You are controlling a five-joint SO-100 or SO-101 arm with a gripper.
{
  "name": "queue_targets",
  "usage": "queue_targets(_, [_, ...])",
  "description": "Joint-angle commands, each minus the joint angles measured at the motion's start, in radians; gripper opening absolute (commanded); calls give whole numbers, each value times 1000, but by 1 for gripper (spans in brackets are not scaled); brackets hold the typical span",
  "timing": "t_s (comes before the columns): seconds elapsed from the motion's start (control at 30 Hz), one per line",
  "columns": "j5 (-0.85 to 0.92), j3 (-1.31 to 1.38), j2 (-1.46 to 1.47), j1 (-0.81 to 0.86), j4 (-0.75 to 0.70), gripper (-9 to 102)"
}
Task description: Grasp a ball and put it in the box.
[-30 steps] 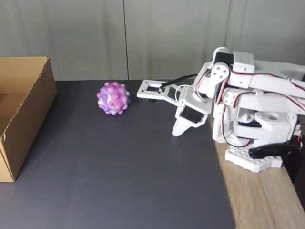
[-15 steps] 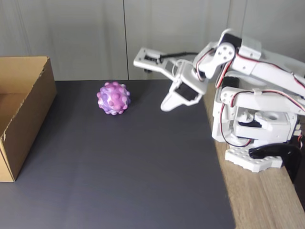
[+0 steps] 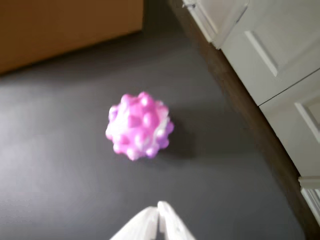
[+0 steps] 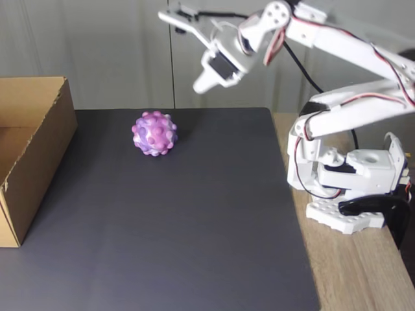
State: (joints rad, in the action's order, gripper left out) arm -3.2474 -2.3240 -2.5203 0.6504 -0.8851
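Barely started: ball loose on desk, well apart from box. End effector pinched closed, empty, high above. Grasp and drop remaining.

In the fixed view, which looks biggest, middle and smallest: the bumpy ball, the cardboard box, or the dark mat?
1. The dark mat, biggest.
2. The cardboard box, partly cut off at the picture's edge.
3. The bumpy ball, smallest.

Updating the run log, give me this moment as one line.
phase: approach | gripper: shut, raised above mat | bumpy purple-pink rubbery ball: on dark mat, untouched | open brown cardboard box: left of ball in fixed view
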Motion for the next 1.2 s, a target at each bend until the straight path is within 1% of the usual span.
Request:
queue_targets(0.0, [-2,120,74,23,23,0])
queue_targets(0.23, [2,207,224,34,80,0])
queue_targets(0.57, [21,359,506,-52,176,0])
queue_targets(0.87, [38,364,660,-84,261,0])
queue_targets(1.1, [34,359,739,-49,310,0])
queue_targets(1.13, [32,356,742,-46,314,1])
queue_targets(1.17, [31,353,746,-43,316,4])
